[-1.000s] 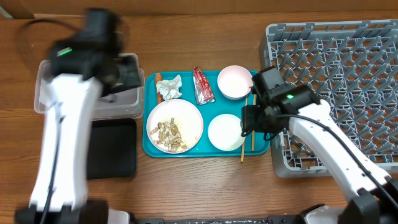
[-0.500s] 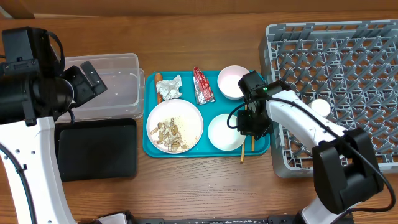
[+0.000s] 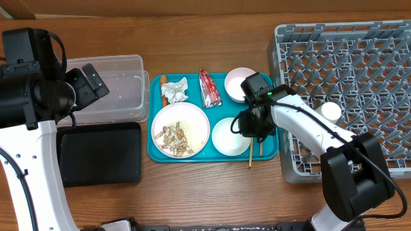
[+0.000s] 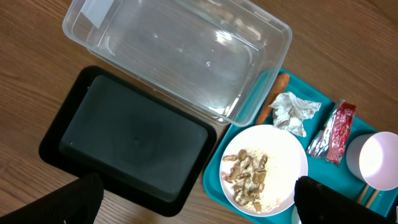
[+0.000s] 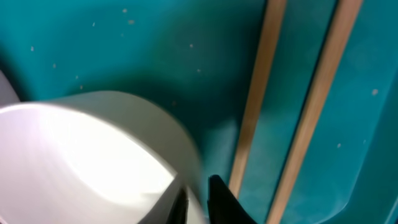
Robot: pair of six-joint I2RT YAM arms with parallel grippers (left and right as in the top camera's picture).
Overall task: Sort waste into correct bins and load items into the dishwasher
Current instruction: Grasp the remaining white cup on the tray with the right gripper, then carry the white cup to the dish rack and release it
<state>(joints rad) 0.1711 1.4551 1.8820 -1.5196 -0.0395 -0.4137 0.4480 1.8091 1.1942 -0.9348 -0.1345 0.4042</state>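
A teal tray [image 3: 212,115] holds a white plate [image 3: 192,119] with beige food scraps [image 3: 174,138], a crumpled napkin [image 3: 176,90], a red wrapper [image 3: 209,87], an orange piece [image 3: 164,86], two white bowls and chopsticks [image 3: 252,154]. My right gripper [image 3: 252,125] is down at the near bowl [image 3: 228,136]. In the right wrist view its fingers [image 5: 199,199] pinch the rim of that bowl [image 5: 81,162], beside the chopsticks [image 5: 255,106]. My left gripper [image 3: 93,80] is open and empty, high above the clear tub [image 4: 180,56] and black tray [image 4: 130,137].
The grey dish rack [image 3: 347,77] stands at the right with a white cup [image 3: 331,111] in it. The far bowl [image 3: 239,83] sits just behind my right arm. The clear tub [image 3: 112,90] and black tray [image 3: 99,153] lie left of the teal tray.
My left arm swung left and came to rest over the tub. My right gripper moved down onto the near bowl's rim.
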